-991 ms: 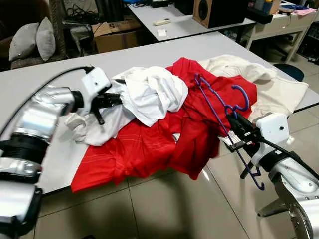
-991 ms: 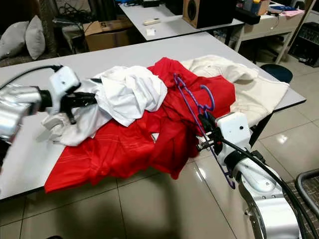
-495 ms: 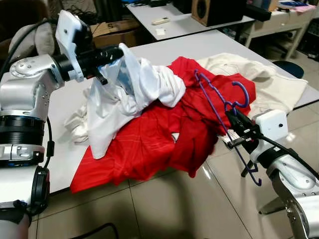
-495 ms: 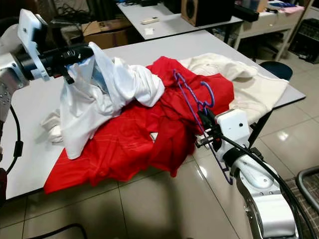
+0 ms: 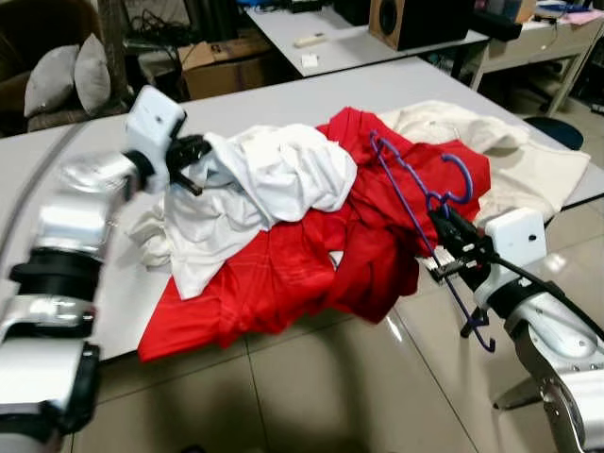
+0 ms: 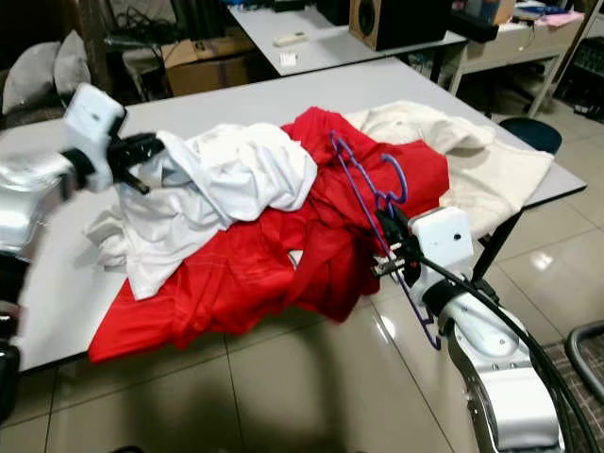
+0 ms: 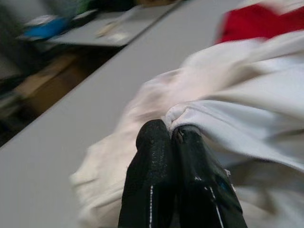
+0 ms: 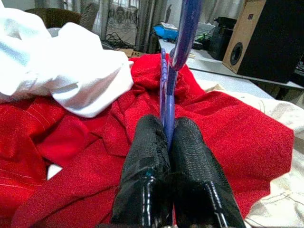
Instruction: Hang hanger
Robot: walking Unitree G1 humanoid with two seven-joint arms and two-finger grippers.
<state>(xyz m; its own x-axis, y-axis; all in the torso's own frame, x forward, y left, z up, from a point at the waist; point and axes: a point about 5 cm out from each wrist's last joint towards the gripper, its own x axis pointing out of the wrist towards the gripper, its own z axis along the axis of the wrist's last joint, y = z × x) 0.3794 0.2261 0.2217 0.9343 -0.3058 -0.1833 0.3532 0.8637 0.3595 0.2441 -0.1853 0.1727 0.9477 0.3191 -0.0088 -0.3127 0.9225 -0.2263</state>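
Note:
A purple hanger (image 5: 415, 193) leans over the red garment (image 5: 311, 255) near the grey table's right edge, its hook (image 5: 460, 184) up. My right gripper (image 5: 442, 225) is shut on the hanger's neck, the two black fingers (image 8: 190, 161) clamping the purple rod (image 8: 167, 114). My left gripper (image 5: 195, 159) is shut on a fold of the white shirt (image 5: 269, 175), holding it just above the pile at the table's left part; the fingertips (image 7: 168, 135) pinch white cloth (image 7: 228, 123).
A cream garment (image 5: 514, 160) lies at the table's right end. The grey table (image 5: 283, 99) stretches behind the pile. Beyond it stand a second table with a black speaker (image 5: 415, 21), a cardboard box (image 5: 222, 61) and grey cushions (image 5: 61, 80). Tiled floor (image 5: 311, 396) lies in front.
My left arm has come down from its raised position, lowering the white shirt back toward the pile. The right gripper with the hanger has stayed put.

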